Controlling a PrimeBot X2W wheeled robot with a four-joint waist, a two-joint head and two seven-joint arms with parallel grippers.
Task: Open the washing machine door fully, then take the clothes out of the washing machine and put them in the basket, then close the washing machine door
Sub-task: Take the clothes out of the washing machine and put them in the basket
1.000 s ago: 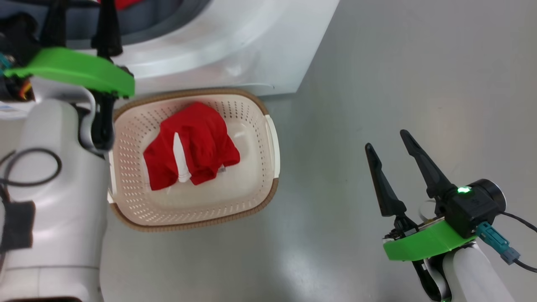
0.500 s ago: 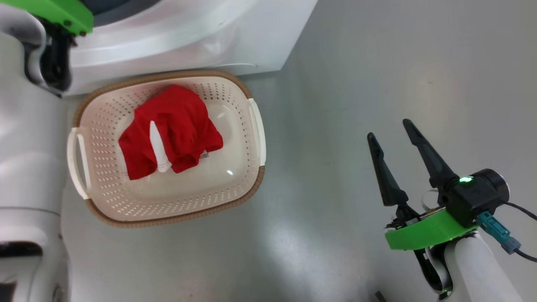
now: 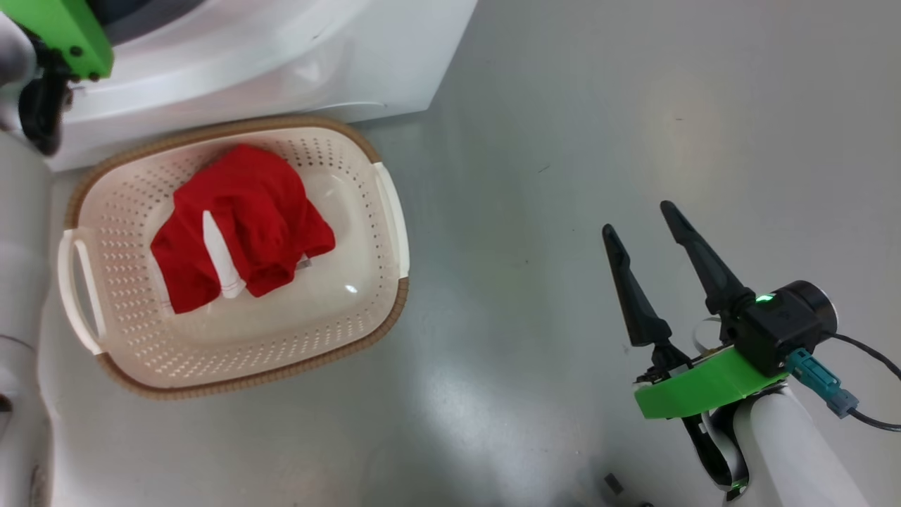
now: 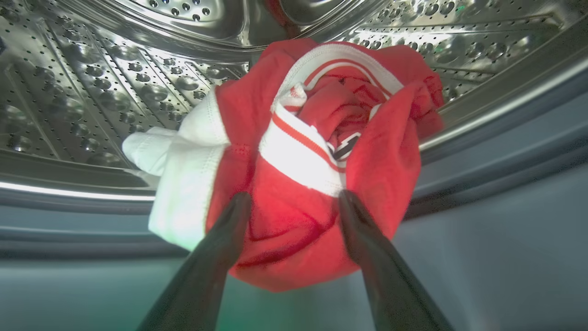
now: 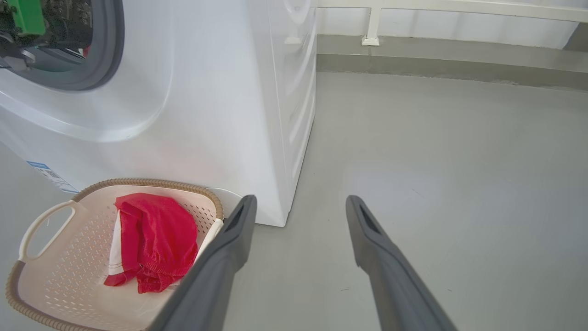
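Item: left gripper [image 4: 294, 202] — fingers parted about as wide as the idle right gripper's, tips set on either side of a bunched red garment [image 4: 298, 138]. No pinch is evident, and whether the tips press the cloth cannot be told. Location of garment: at the mouth of the steel drum [image 4: 92, 92], slumped over its lip toward the grey rubber ring [image 4: 482, 184], white trim and striped band uppermost. Item: right gripper [image 3: 637, 217] — spread, empty, poised over bare floor [image 3: 563, 105], well apart from the washing machine [image 3: 317, 63]. Item: basket [image 3: 211, 130], on the floor just beside the machine's front, below the opening. It holds one crumpled red piece [image 3: 239, 225] with a white stripe. Governing relation: the drum garment lies straight ahead along the left fingers' axis and between them, so the left arm is plainly the nearer. By judgement, the next move calls for closing those fingers on the cloth, then drawing it outward and down toward the basket.
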